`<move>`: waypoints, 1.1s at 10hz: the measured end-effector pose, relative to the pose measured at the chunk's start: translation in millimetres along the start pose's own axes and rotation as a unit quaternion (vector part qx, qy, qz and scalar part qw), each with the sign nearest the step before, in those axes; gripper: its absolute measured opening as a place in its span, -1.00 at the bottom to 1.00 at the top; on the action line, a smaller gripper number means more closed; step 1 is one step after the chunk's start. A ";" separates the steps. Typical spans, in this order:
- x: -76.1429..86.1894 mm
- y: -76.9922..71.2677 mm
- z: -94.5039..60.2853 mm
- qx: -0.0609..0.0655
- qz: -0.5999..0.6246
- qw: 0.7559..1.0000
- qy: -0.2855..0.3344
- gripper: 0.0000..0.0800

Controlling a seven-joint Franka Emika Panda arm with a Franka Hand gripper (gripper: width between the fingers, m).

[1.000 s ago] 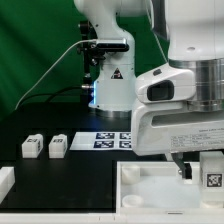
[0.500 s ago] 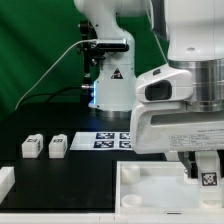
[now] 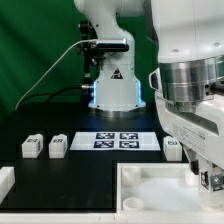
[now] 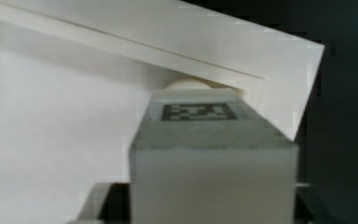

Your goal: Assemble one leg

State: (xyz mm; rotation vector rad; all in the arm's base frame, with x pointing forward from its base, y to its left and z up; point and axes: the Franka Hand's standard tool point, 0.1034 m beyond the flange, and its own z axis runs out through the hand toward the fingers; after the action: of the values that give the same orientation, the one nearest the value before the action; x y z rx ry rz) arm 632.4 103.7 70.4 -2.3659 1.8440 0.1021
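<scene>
**Wrist turned over the panel, leg still held**

The gripper (image 3: 207, 173) remained low by the worktop's near edge, toward the exterior view's right corner, its jaws pinching the tagged leg (image 4: 201, 155). In the wrist view the leg's far end lay close against an edge of the white tabletop panel (image 3: 150, 186). Whether the two actually touched could not be told.

Within the last second the arm's bulky wrist housing (image 3: 190, 85) had swung up and toward the exterior view's right. This uncovered the whole marker board (image 3: 118, 139) at mid-worktop and a small white block (image 3: 172, 148) just beside it. Two similar blocks (image 3: 31, 146) sat near the edge on the exterior view's left. The leg's tag had hardly shifted.

Rotation without travel probably meant the leg was being turned in place, either threading into the panel or aligning for it. The leg was judged not yet seated.
</scene>
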 end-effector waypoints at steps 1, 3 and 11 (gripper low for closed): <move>0.6 0.8 0.0 -0.002 0.064 0.998 -0.003 -0.27; 0.6 0.7 0.3 -0.001 0.049 0.999 -0.002 -0.13; -11.9 -7.1 -7.4 0.005 -0.352 0.936 0.004 0.62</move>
State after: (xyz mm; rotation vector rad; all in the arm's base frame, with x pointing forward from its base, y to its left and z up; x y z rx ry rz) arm 636.1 115.7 79.9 -2.8482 0.8893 0.0043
